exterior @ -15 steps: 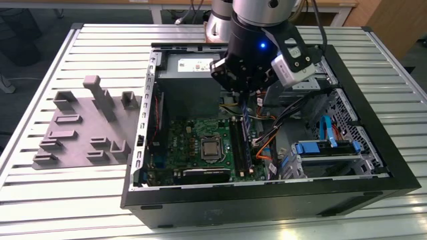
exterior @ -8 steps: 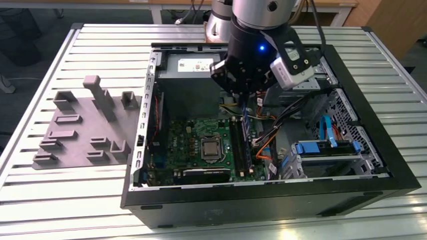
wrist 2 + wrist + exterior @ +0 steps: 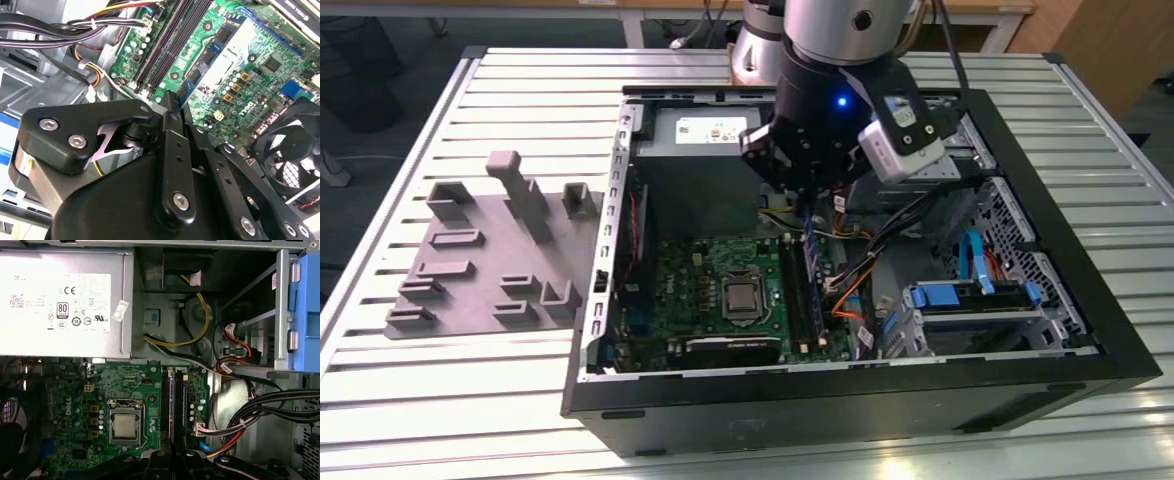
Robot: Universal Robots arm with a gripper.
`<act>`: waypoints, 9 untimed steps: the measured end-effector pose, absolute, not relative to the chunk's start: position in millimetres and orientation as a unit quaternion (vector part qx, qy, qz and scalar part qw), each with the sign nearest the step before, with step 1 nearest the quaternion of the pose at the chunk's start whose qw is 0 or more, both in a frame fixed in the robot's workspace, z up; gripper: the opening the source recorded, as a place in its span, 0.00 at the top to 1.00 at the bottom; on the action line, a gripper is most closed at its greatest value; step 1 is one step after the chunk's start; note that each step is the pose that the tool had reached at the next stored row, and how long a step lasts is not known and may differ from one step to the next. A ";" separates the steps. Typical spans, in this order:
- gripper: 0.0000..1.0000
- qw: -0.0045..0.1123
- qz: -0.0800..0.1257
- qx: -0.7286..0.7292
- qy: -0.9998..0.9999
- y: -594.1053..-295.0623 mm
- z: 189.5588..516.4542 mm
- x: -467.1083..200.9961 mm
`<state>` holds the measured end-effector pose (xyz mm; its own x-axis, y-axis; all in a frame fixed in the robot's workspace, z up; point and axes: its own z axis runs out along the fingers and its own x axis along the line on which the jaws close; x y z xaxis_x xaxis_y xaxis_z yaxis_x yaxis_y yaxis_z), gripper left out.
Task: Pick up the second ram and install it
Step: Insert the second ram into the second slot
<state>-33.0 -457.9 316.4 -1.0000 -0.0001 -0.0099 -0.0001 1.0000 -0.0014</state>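
Observation:
My gripper (image 3: 809, 212) hangs inside the open computer case (image 3: 854, 395), over the motherboard's black memory slots (image 3: 803, 295). It is shut on the second ram (image 3: 810, 245), a thin dark stick that points down toward the slots. In the first wrist view the ram (image 3: 173, 405) appears edge-on as a narrow strip between two slot rails (image 3: 164, 400), with the gripper (image 3: 172, 462) at the picture's edge. In the second wrist view the stick shows plainly past the black fingertips, and the slots (image 3: 170, 35) lie beyond it.
A silver power supply (image 3: 707, 135) sits at the case's far wall. The processor socket (image 3: 743, 295) lies beside the slots. Cable bundles (image 3: 887, 235) and a blue drive cage (image 3: 974, 295) crowd the exterior view's right. A grey fixture plate (image 3: 480, 260) lies on the table outside the case.

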 end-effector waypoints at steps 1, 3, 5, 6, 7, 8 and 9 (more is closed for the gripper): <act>0.86 0.005 -0.001 0.000 1.000 -457.9 315.8 -33.0; 0.86 0.005 -0.001 0.001 1.000 -458.0 314.7 -33.0; 0.86 0.005 -0.001 0.002 1.000 -457.9 313.5 -33.0; 0.86 0.005 -0.001 0.003 1.000 -457.9 313.0 -33.0; 0.86 0.005 -0.001 0.003 1.000 -458.0 312.4 -33.0; 0.86 0.005 -0.001 0.004 1.000 -457.9 311.8 -33.1; 0.86 0.005 -0.001 0.004 1.000 -458.0 311.3 -33.0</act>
